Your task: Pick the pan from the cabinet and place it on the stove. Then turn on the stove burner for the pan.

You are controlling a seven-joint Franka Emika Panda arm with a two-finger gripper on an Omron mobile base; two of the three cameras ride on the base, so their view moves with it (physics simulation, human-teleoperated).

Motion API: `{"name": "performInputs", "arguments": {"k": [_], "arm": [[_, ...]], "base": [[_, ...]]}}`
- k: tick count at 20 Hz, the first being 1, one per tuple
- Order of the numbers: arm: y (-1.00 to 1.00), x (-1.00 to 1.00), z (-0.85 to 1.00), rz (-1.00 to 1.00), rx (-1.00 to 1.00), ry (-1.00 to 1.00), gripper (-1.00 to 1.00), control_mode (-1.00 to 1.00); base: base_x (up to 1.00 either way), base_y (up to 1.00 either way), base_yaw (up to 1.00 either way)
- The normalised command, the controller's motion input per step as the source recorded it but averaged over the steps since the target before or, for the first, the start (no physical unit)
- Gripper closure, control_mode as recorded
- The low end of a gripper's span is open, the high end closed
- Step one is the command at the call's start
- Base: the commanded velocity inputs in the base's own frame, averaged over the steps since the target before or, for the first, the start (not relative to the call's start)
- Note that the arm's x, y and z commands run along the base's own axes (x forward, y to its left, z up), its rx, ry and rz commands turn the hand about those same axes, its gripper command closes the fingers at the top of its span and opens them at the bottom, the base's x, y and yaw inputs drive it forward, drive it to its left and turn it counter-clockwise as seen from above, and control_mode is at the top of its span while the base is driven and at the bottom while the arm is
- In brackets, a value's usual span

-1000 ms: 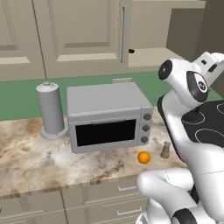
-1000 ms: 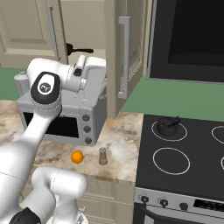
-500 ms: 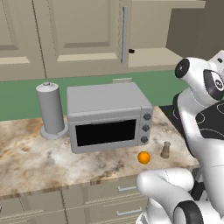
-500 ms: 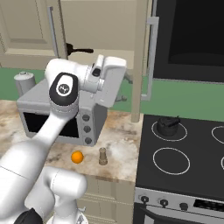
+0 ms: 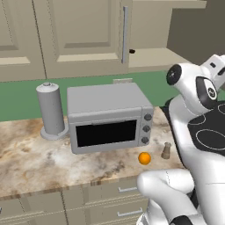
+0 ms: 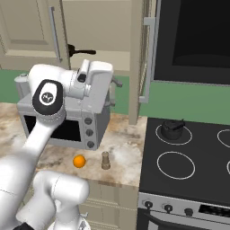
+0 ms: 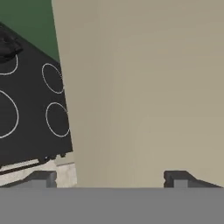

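The cabinet (image 6: 105,27) stands open above the counter (image 5: 30,162), its door (image 6: 143,54) swung out edge-on toward the stove (image 6: 188,175); in the hand view that door's plain beige face (image 7: 144,87) is close in front of the gripper (image 7: 109,177), whose two finger tips (image 7: 41,177) stand wide apart with nothing between them. On the cabinet shelf the pan's handle (image 6: 81,52) juts out dark and straight just past the left door's edge; the pan's bowl is hidden. The black glass stove sits at the counter's right end, a small dark pot (image 6: 172,128) on its rear left ring and the stove burner (image 6: 176,165) bare at the front left. A grey microwave (image 5: 110,116) stands toward the counter's back, a grey canister (image 5: 52,110) just beside its left side. Near the counter's front edge lie a small orange (image 5: 144,158) and a little shaker (image 5: 166,150), close together, not touching.
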Motion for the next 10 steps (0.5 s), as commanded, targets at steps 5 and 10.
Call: {"name": "performInputs", "arguments": {"k": [5,10], "arm": [[1.00,-0.14,0.00,0.02,0.00,-0.13,-1.00,-1.00],[0.93,0.00,0.00,0.05,0.04,-0.22,-1.00,-1.00]], "base": [[0.00,0.00,0.00],[0.00,0.00,0.00]]}}
